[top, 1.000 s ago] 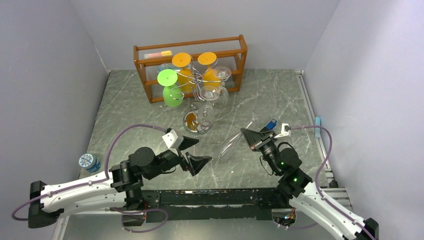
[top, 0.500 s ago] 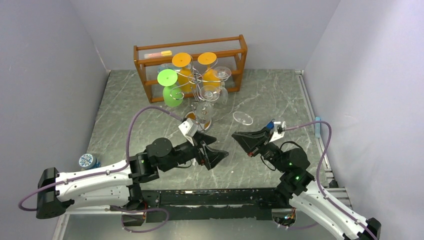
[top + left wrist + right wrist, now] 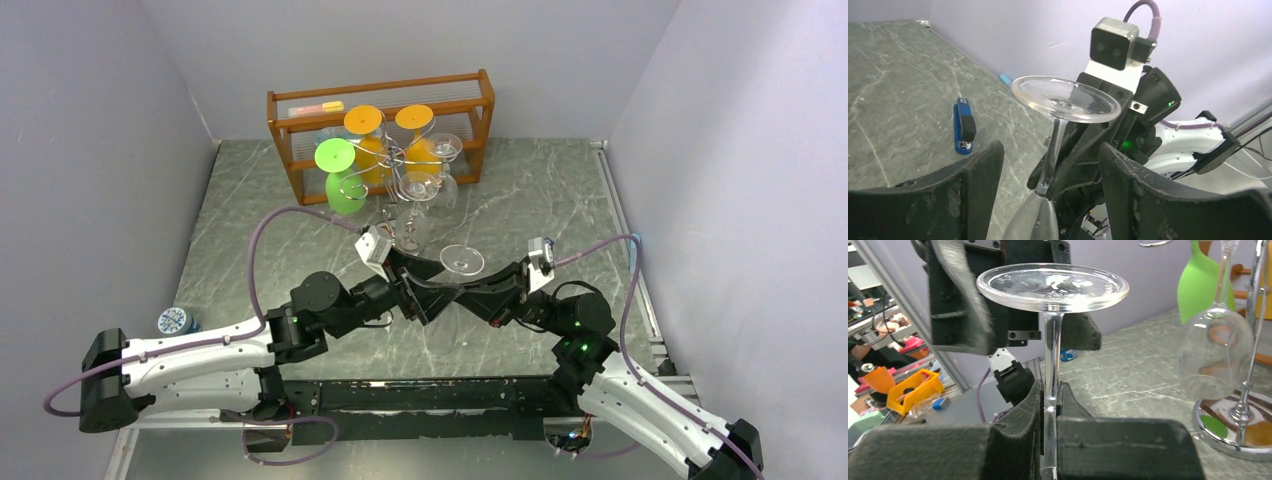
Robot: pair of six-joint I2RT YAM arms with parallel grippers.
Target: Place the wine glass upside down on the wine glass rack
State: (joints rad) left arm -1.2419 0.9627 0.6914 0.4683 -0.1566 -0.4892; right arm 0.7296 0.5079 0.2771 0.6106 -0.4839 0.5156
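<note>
Grey marble table (image 3: 560, 190), overhead: wine glass (image 3: 462, 260) is being held foot-up mid-table, near the wine glass rack (image 3: 392, 158), not touching it. Left wrist: left gripper (image 3: 1050, 155) is being held spread wide astride the stem (image 3: 1057, 132), gripping nothing; likely handover, so it should be closed squarely. Right wrist: stem is being clamped by the right gripper (image 3: 1049, 401), foot (image 3: 1053, 287) above it.

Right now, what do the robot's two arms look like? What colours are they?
Both arms have white shells with black joints. The left arm and right arm each trail a purple cable. Small green lights glow on the right arm. The left tool and right tool each have two black fingers and a white camera block.
</note>
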